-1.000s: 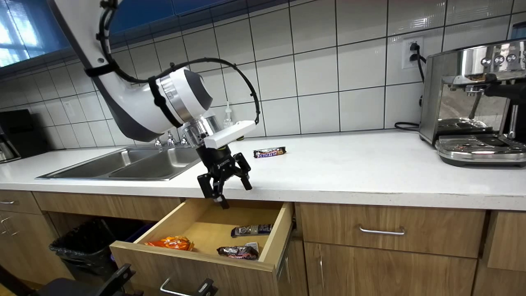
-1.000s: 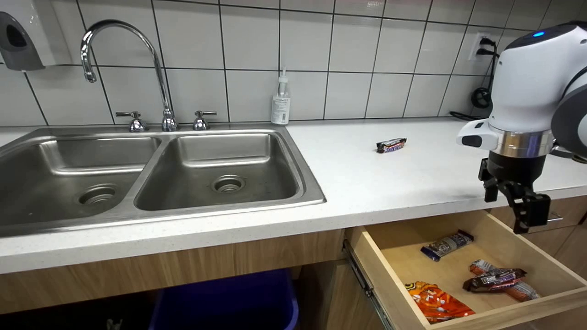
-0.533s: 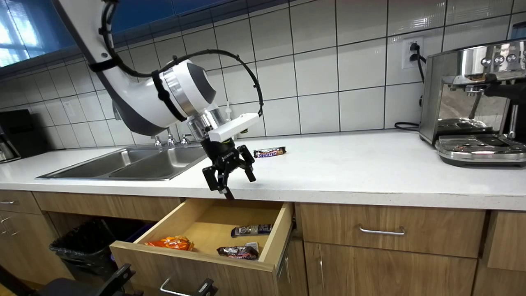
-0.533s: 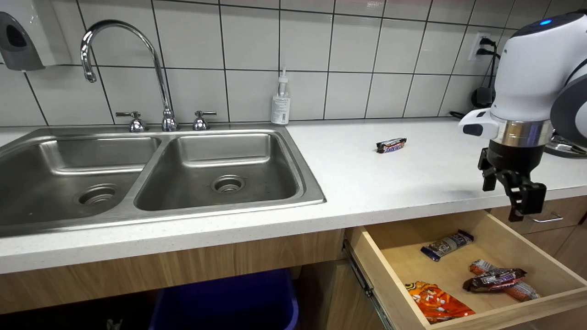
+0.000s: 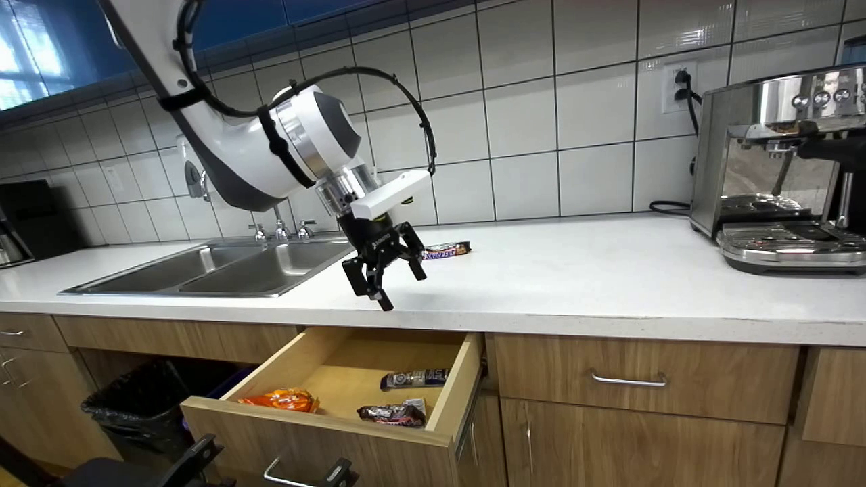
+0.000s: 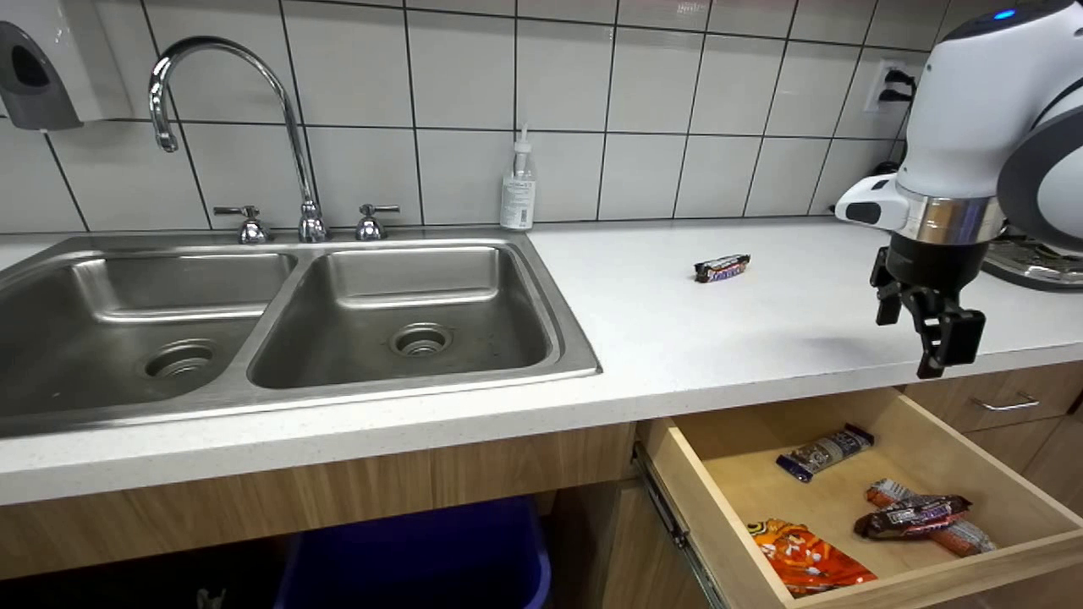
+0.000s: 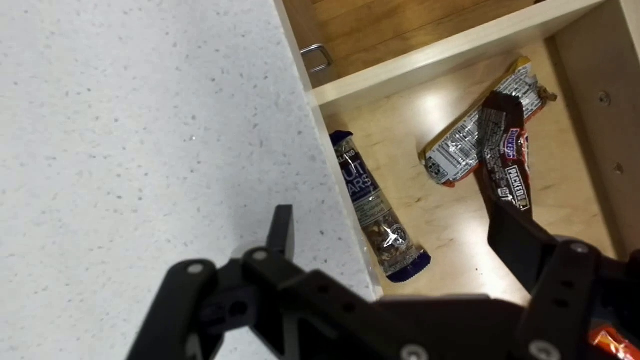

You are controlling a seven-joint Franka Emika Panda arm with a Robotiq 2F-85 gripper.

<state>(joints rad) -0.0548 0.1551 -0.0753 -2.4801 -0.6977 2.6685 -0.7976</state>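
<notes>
My black gripper (image 5: 403, 289) is open and holds nothing; in both exterior views it hangs in the air near the counter's front edge. In the wrist view one finger (image 7: 282, 230) appears over the white counter (image 7: 150, 125), the other over the open wooden drawer (image 6: 990, 463). A nut bar (image 7: 377, 210) lies in the drawer, seen between the fingers. A dark Snickers pack (image 7: 505, 150) rests across a bar in an orange and white wrapper (image 7: 457, 147). An orange bag (image 6: 804, 560) lies at the drawer's front. On the counter is another Snickers bar (image 6: 722, 268), partly hidden by the gripper in an exterior view.
A double steel sink (image 6: 423, 313) with a tall faucet (image 6: 300, 161) is set into the counter. A pump bottle (image 6: 518, 194) stands against the tiled wall. An espresso machine (image 5: 791, 169) occupies the counter's far end. A black-lined bin (image 5: 142, 399) sits beside the drawer.
The arm and open gripper have risen, from just above the drawer to above the counter's front edge, shifting slightly toward the Snickers bar on the counter. The bars and drawer stay put.
</notes>
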